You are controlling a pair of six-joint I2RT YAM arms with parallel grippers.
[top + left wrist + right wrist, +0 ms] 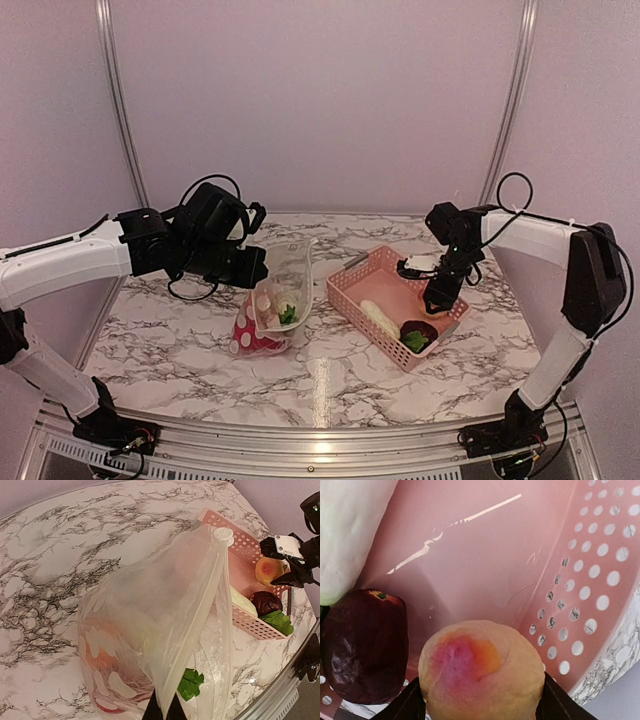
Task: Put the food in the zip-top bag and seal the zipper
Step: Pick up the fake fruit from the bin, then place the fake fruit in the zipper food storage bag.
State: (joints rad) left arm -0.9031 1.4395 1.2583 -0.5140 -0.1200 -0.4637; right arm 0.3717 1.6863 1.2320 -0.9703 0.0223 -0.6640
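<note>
Right tool (480, 702): closed on peach (480, 665), inside basket (590, 580), right side of desk (200, 330).
Left tool (163, 711): pinched on bag (150, 610) rim, mid-desk, mouth raised.
Bag: several pieces in.
Basket: dark purple piece (365, 645), white piece (345, 530), leaf (277, 621) remaining.
Zipper (200, 620): unsealed.

Pink perforated plastic basket (385, 280) toward the right of a white, grey-veined marble bench (180, 320). Behind, a plain lilac wall (320, 100) flanked by two slanting aluminium posts (118, 100).
</note>
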